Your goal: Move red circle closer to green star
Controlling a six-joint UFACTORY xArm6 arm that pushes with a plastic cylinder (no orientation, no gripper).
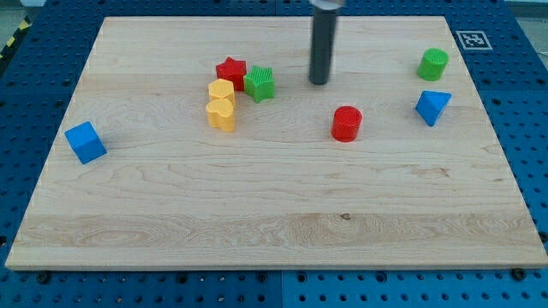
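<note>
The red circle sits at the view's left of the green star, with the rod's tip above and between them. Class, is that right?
Not quite. The red circle sits at the view's right of the green star, not its left, as the camera view shows. My tip is indeed above and between them.

The wooden tabletop (274,231) carries a blue cube (85,142) at the view's left, a cluster of red star (230,72), green star (260,84), yellow hexagon (221,91) and yellow heart (221,114), a red circle (347,123) mid-board, and a green cylinder (433,64) and blue triangle (432,107) at the view's right.
</note>
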